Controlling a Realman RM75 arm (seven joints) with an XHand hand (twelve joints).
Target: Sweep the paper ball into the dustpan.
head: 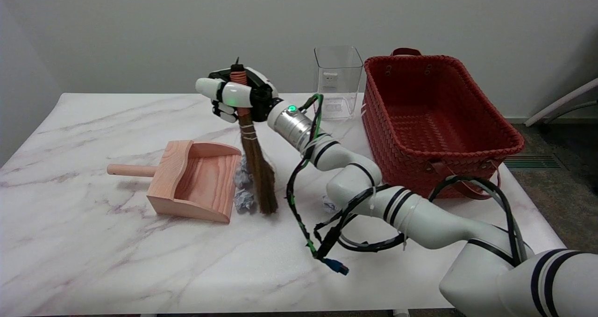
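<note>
My right hand (236,94) grips the handle of a small brown broom (258,174), held nearly upright with its bristles down on the table. Two crumpled paper balls lie between the bristles and the mouth of the wooden dustpan (194,181): one (242,176) higher up, the other (244,200) near the dustpan's front corner. Both touch or nearly touch the dustpan's open edge. The dustpan's round handle points left. A third paper ball (329,205) peeks out from behind my forearm, mostly hidden.
A red woven basket (490,130) stands at the right of the marble table (93,242). A clear plastic container (338,81) stands to the left of it near the far edge. Black cables hang from my arm over the table's middle.
</note>
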